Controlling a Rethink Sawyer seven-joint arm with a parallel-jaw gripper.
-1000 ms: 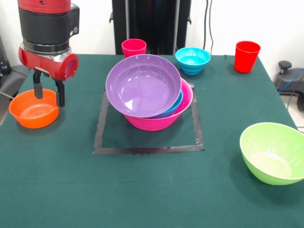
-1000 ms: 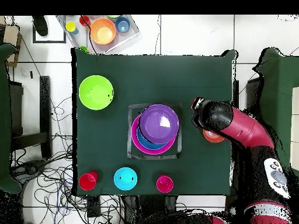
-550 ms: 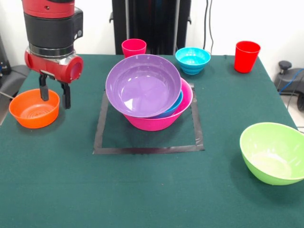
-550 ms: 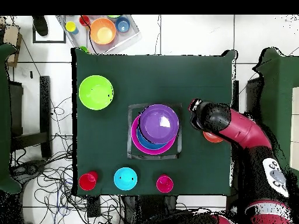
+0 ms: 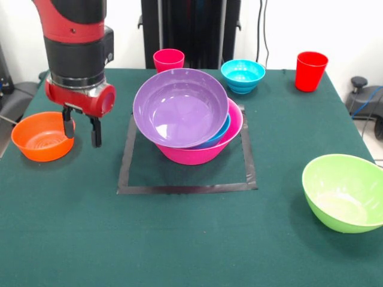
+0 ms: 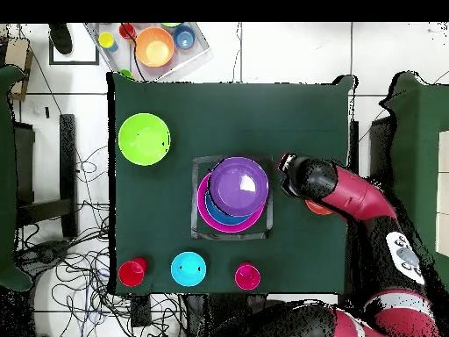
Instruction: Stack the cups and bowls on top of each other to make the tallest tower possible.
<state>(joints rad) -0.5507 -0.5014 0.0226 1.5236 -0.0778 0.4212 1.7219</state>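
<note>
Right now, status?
Gripper open, empty, beside orange bowl. Tower: purple bowl tilted on blue, in pink. Nothing between gripper and tower.

The arm (image 5: 76, 42) hangs upright, its hand (image 5: 82, 128) open, empty.

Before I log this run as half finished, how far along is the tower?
Done: the purple bowl sits tilted over a blue bowl inside the pink bowl, within the tape square. In hand: nothing; the gripper hangs open and empty between the orange bowl and the stack. Left: the orange bowl, small blue bowl, green bowl, pink-red cup and red cup.
</note>
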